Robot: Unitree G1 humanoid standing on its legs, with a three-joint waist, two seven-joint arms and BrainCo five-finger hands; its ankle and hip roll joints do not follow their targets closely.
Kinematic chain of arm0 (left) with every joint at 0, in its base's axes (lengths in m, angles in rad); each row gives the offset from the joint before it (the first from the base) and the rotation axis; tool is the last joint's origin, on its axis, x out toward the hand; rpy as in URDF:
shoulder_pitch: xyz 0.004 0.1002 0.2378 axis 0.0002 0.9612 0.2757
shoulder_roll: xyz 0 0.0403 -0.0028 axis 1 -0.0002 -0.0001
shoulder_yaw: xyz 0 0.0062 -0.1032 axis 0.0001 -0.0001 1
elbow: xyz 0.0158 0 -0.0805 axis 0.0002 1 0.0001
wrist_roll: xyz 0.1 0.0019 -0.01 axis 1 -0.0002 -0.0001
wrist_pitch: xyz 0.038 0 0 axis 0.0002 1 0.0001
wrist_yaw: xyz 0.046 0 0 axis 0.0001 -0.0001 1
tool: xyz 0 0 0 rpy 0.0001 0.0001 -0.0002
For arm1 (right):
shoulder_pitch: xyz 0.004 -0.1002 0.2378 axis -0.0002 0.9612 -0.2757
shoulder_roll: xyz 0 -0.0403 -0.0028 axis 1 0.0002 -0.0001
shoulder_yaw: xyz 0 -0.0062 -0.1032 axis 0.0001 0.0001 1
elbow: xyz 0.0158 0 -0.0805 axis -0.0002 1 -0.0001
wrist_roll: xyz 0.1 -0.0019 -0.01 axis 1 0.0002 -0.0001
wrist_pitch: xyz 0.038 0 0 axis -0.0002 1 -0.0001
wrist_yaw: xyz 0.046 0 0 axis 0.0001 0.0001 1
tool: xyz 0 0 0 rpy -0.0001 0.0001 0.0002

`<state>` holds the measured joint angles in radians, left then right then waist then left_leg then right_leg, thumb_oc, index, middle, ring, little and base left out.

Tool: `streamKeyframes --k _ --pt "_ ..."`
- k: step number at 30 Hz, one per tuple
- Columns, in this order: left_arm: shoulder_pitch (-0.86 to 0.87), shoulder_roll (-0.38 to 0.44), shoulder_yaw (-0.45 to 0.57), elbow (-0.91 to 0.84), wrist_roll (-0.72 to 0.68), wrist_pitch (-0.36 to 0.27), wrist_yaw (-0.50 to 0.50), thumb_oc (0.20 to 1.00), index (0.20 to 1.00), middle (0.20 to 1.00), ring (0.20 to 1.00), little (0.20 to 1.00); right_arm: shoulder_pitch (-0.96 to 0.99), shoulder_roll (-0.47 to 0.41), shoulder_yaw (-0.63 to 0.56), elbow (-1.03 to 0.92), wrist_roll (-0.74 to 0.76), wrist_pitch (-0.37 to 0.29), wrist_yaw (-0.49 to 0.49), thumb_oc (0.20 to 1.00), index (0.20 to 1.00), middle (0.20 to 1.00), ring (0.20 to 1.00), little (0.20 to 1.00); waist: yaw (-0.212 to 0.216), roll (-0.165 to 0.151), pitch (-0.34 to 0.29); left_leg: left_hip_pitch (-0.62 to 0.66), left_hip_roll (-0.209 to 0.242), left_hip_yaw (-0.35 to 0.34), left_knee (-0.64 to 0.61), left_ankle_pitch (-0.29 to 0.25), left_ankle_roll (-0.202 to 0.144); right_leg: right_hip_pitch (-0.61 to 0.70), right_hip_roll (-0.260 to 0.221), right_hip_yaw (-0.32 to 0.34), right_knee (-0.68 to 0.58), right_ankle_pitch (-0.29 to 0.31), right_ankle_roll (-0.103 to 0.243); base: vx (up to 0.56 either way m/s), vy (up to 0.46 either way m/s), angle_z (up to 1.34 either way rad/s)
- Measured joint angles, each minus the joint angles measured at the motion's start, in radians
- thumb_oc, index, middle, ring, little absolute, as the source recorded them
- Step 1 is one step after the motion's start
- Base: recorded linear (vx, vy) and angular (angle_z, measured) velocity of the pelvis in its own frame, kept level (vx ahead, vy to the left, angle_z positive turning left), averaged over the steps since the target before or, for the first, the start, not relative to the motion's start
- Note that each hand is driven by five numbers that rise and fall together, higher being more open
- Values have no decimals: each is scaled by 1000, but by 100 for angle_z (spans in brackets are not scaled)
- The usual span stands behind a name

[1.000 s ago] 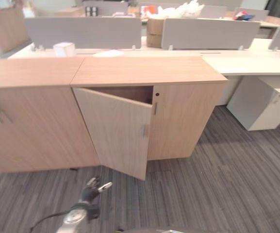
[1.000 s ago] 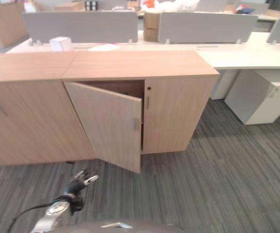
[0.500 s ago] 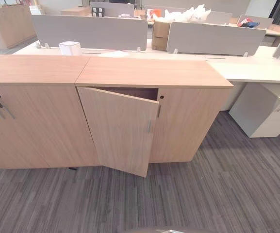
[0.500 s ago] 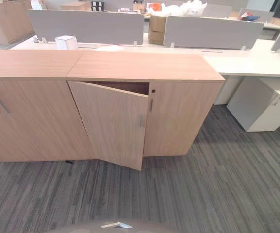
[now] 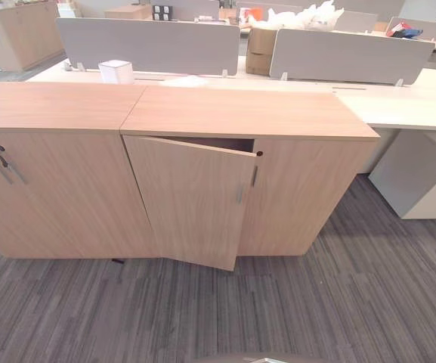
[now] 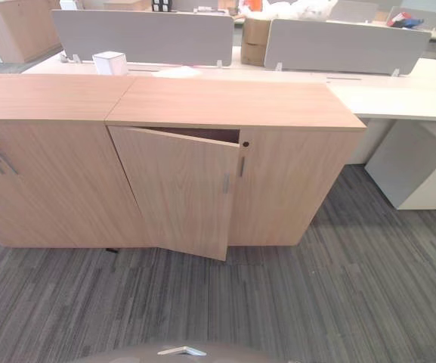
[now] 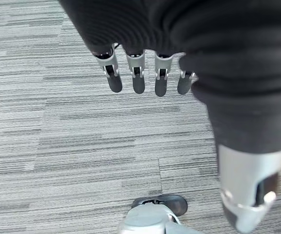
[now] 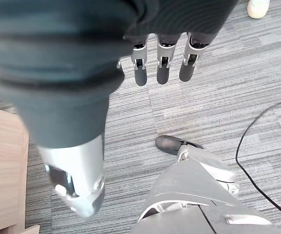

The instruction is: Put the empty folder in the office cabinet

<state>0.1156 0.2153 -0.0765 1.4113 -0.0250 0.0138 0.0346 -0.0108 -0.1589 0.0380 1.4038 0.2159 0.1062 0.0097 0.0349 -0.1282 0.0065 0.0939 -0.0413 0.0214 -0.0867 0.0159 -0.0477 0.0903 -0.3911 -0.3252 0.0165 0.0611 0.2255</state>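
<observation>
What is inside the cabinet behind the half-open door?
Over the top edge of the ajar door of the cabinet shows just a dark strip of interior, with no folder or shelf visible in it. The door itself covers the rest of the inside.

2 wood cabinets (image 5: 248, 151) – 1 door (image 5: 191, 200) ajar – 2 hands (image 7: 140, 78), empty.

The left hand (image 7: 145, 73) has dropped to hang over the carpet (image 7: 57, 146).
</observation>
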Motion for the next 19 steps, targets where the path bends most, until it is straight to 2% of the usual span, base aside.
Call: streamKeyframes --k 19 --pt "-7 0 -4 -11 1 -20 18 1000 1000 1000 1000 1000 -8 0 0 -9 0 0 -4 1000 1000 1000 1000 1000 -10 9 33 0 -1 -3 5 5 1 16 1 -14 -16 0 7 -1 1 1"
